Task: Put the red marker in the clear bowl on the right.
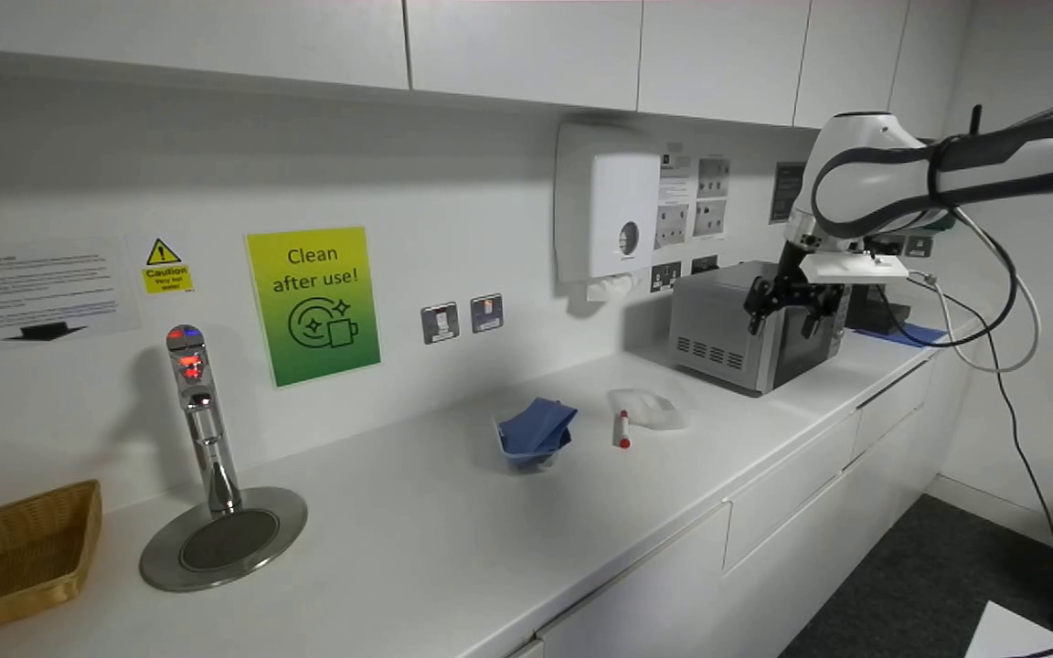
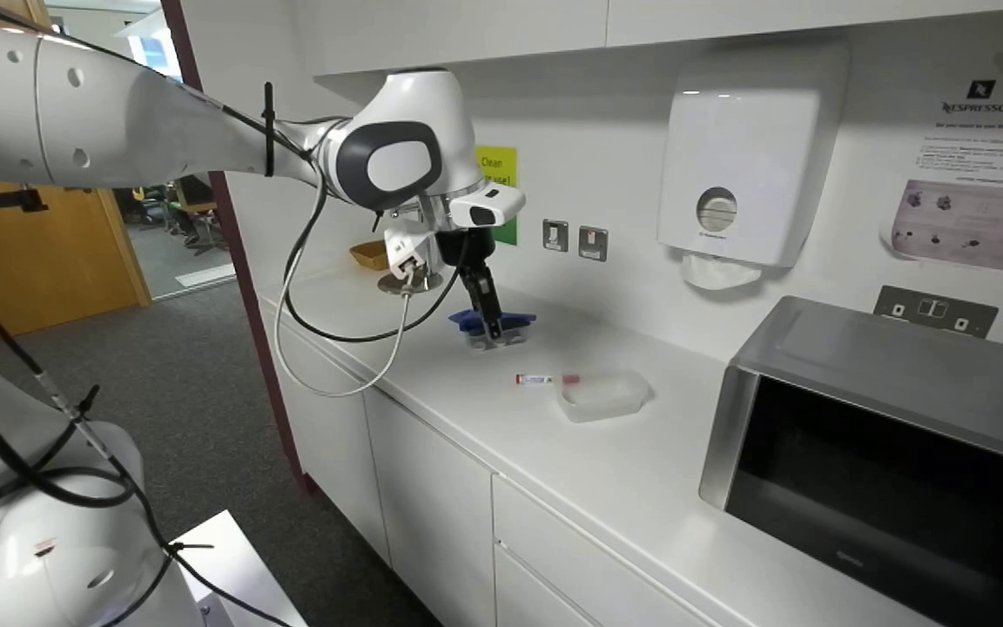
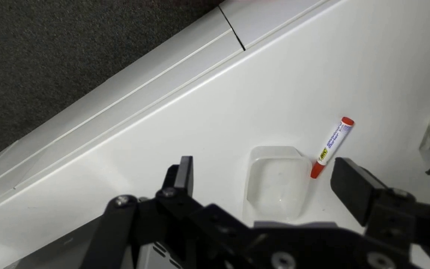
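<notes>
The black two-fingered gripper is spread wide at the bottom of the wrist view and holds nothing, so the step in hand looks like the approach to the pick. The thin white-barrelled marker with red ends lies slantwise on the white counter, right of centre in that frame, outside the shallow bowl of see-through whitish plastic, its lower end just beside the rim. The next move probably calls for a shift toward the frame's right, bringing the marker midway between the fingers, then a descent that spares the bowl.

Whether marker and bowl touch, I cannot tell; they overlap in both exterior views. The gripper covers the bowl's lower edge in the wrist view. In an exterior view a finger crosses in front of the small clear tub of folded blue material; the wrist view cuts that tub off at right, its contents hard to make out.
</notes>
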